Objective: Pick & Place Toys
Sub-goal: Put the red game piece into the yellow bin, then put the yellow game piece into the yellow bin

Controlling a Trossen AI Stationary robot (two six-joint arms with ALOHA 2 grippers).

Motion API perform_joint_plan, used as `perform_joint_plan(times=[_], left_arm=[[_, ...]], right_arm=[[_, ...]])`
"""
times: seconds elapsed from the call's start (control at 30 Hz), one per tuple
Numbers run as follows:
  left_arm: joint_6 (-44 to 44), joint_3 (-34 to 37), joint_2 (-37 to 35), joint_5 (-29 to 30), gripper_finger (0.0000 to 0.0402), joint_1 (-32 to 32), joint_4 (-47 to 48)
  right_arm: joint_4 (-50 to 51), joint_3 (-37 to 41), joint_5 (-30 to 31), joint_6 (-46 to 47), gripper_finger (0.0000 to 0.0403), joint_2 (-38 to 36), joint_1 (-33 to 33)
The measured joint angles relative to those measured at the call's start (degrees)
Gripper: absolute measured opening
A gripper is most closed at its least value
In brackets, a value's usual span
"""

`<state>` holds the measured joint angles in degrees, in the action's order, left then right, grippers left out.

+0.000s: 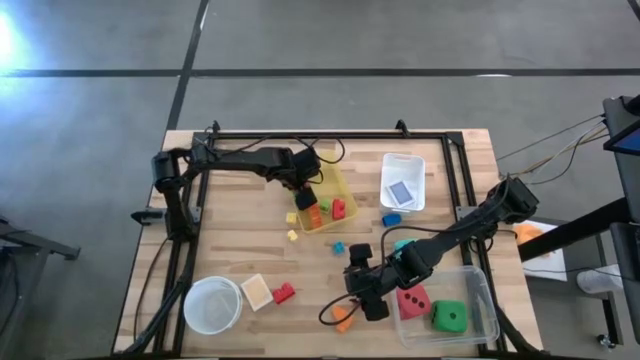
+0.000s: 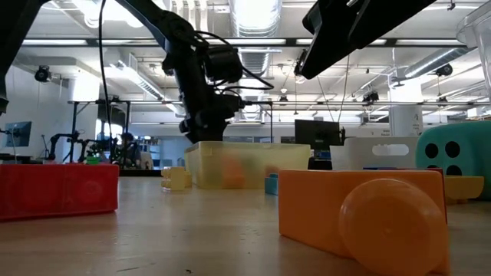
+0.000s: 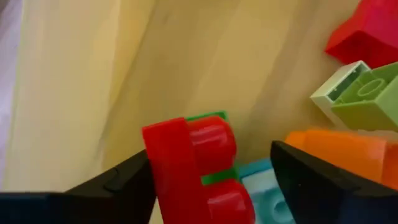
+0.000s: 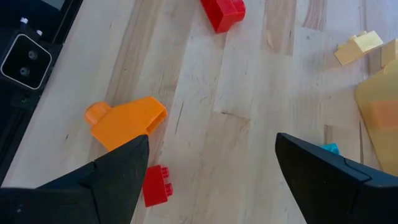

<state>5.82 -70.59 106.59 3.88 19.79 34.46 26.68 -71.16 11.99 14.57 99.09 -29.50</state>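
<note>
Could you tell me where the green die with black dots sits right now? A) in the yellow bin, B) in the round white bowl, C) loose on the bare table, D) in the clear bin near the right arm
D: the high view shows the green die inside the clear bin, beside a pink-red die.

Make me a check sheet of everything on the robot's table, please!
Surface: wooden table, bare between toys.
Job's things: red block between left fingers over yellow bin; pink-red die and green die in clear bin; orange block loose.
Clutter: white bowl, white bin.
Grippers: left gripper open in yellow bin; right gripper open above table.
Cables: black cable by right arm.
Surroundings: grey floor.
</note>
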Motion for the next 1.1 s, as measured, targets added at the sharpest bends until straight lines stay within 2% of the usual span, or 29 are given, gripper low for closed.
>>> perform_joint_plan(times=[0.27, 0.63, 0.9, 1.1], left_arm=[[0.00, 0.00, 0.00, 0.33, 0.0345, 0.00, 0.52], [0.00, -0.26, -0.59, 0.44, 0.0350, 0.02, 0.88], [2.98, -4.57, -0.68, 0.41, 0.0350, -0.43, 8.85], [3.75, -9.77, -1.15, 0.41, 0.0350, -3.48, 20.90]], right_arm=[[0.01, 0.03, 0.00, 0.02, 0.0343, 0.00, 0.00], [0.00, 0.03, 0.00, 0.00, 0.0343, 0.00, 0.00], [0.02, 0.05, 0.01, -0.33, 0.0343, 0.00, 0.02], [0.04, 0.05, 0.00, -0.28, 0.0343, 0.00, 0.00]])
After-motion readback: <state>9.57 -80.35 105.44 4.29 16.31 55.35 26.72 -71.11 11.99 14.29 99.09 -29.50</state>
